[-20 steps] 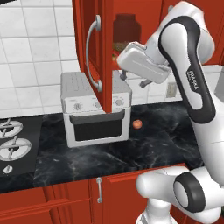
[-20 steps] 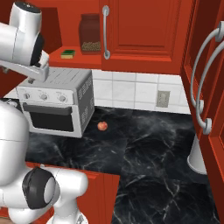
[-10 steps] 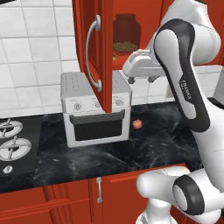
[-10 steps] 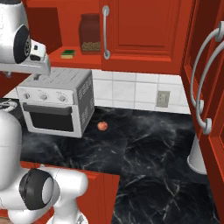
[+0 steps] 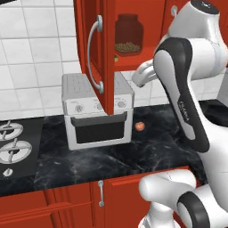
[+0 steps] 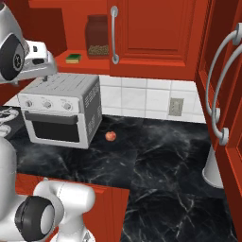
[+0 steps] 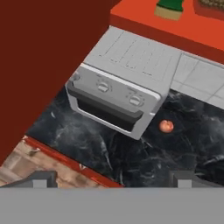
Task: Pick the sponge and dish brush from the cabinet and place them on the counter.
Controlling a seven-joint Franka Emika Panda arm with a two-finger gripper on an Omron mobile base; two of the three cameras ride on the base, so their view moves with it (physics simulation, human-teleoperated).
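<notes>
Resting on the red inner shelf of the cabinet [image 6: 156, 38], one green-and-yellow sponge [image 6: 73, 58] lay just beside one dark jar [image 6: 97, 35] of pale contents; in the hand view the sponge [image 7: 169, 7] sat at the shelf's front edge. A dish brush could not be made out. One cabinet door [image 5: 91, 49] stood swung open over one white toaster oven [image 5: 98, 113], which had three knobs and a dark glass front. One small red fruit [image 6: 110, 136] lay on the black marble worktop [image 6: 160, 156], just beside the oven. One stovetop [image 5: 13, 149] adjoined the worktop to the left. The pincer [image 7: 113, 178] had its two finger tips [image 7: 41, 179] spread wide, grasping nothing and touching nothing, poised in the air above the worktop and below the shelf.
</notes>
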